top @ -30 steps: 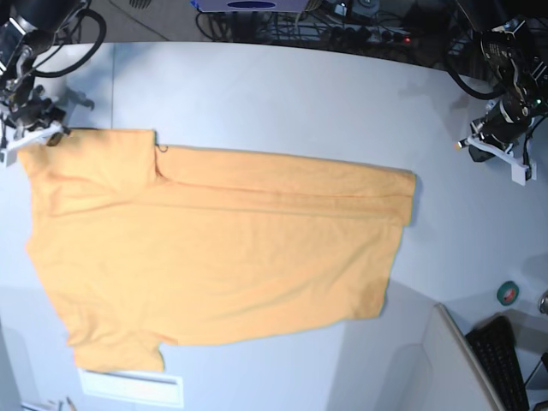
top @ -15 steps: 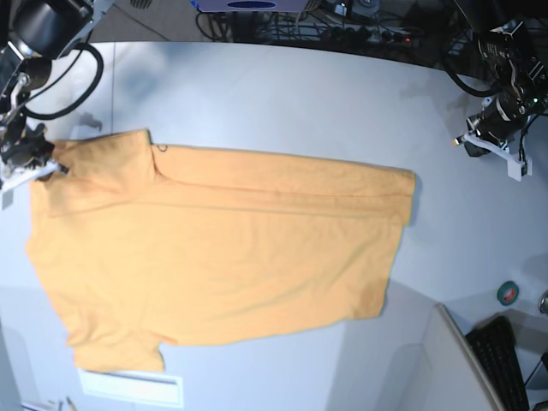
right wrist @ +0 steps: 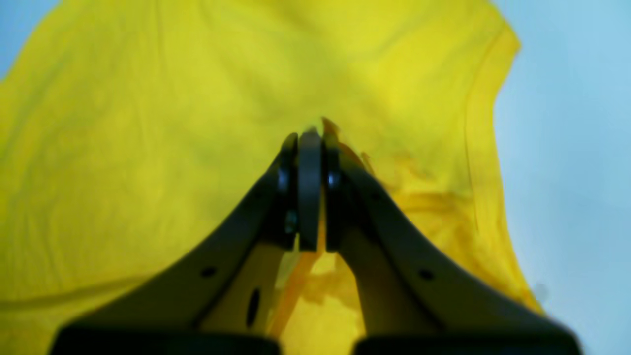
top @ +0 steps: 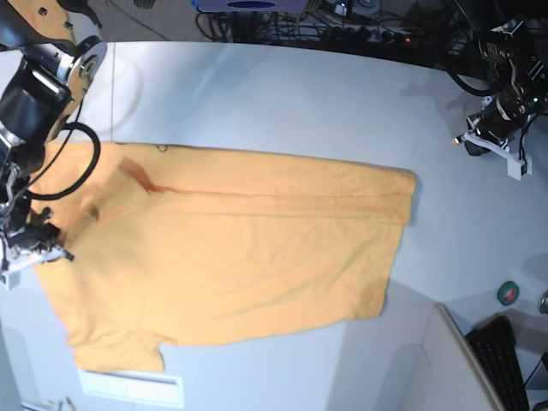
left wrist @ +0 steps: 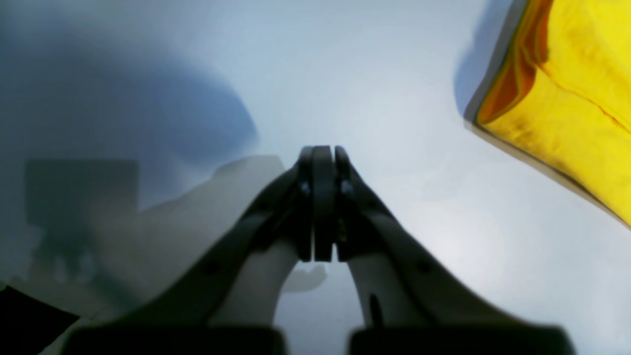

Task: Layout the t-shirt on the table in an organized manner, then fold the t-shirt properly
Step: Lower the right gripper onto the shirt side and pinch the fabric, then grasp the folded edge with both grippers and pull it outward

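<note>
Fold step under way. Right gripper point(top: 38, 248) at far left, pinching a sleeve edge of the t-shirt point(top: 240, 240), which lies spread across the table point(top: 282, 94). Left gripper point(top: 469, 141) far right, pressed together, empty. Next, likely: carry sleeve inward, release flat.

I find no legible text, label, brand, number or sign in any view; the t-shirt point(top: 231, 248) presents a plain orange-yellow face to the base camera, with no lettering showing on it; from my right wrist the cloth is blurred yellow and bears no print I can read; from my left wrist only a corner of the shirt shows, unmarked; the table point(top: 300, 94) carries no marking; a small green round object point(top: 508, 293) near the table's right edge shows a mark too small to read.
</note>
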`<state>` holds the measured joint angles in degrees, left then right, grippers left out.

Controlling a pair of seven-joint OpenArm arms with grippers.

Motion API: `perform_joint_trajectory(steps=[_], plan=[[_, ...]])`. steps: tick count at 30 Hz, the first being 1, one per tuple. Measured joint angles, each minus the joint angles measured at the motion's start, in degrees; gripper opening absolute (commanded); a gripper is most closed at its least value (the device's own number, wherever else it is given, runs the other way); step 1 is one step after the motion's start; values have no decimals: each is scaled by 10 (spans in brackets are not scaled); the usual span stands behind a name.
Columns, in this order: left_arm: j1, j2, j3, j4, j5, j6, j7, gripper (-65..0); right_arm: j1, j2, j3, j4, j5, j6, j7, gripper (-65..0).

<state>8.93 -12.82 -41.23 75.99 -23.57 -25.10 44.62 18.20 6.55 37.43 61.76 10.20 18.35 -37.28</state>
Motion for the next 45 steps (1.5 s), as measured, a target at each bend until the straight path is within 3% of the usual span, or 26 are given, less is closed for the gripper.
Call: perform_joint_trajectory(steps=[4, 11, 15, 16, 21, 26, 27, 29, 32, 34, 36, 39, 45], plan=[[0, 0, 1, 0, 0, 0, 0, -650, 38, 9, 2, -63, -2, -6, 4, -650], [3, -6, 19, 0, 3, 1, 0, -650, 60, 8, 2, -118, -1, -5, 77, -650], [5, -6, 60, 0, 2, 0, -1, -650, 62, 9, 2, -115, -1, -5, 79, -257], [5, -5, 65, 0, 2, 0, -1, -650, 62, 8, 3, -106, -2, -5, 77, -212], [7, -3, 93, 1, 3, 0, -1, -650, 5, 9, 4, 34, 0, -3, 84, -278], [12, 5, 99, 28, -3, 0, 0, -650, -113, -16, 9, 197, 0, -11, 64, -243], [16, 11, 92, 36, -2, 0, -2, -630, -142, -28, 9, 229, -1, -5, 45, -246], [23, 27, 70, 46, -5, 0, -2, -411, -189, -65, 35, 279, 3, 1, 40, -242], [29, 50, 52, 44, 1, 2, 0, -138, -228, -118, 105, 316, 1, -4, 43, -239], [30, 60, 55, 43, 0, 1, 2, -54, -246, -138, 135, 316, 0, -4, 43, -239], [25, 71, 57, 43, 0, -6, 1, -53, -256, -143, 150, 300, 4, -3, 42, -239], [14, 81, 56, 26, -3, -47, -2, -81, -255, -139, 172, 245, 81, -1, 46, -239], [-40, 77, 54, -55, -7, -52, -47, -132, -268, -116, 196, 183, 143, -5, 47, -237]])
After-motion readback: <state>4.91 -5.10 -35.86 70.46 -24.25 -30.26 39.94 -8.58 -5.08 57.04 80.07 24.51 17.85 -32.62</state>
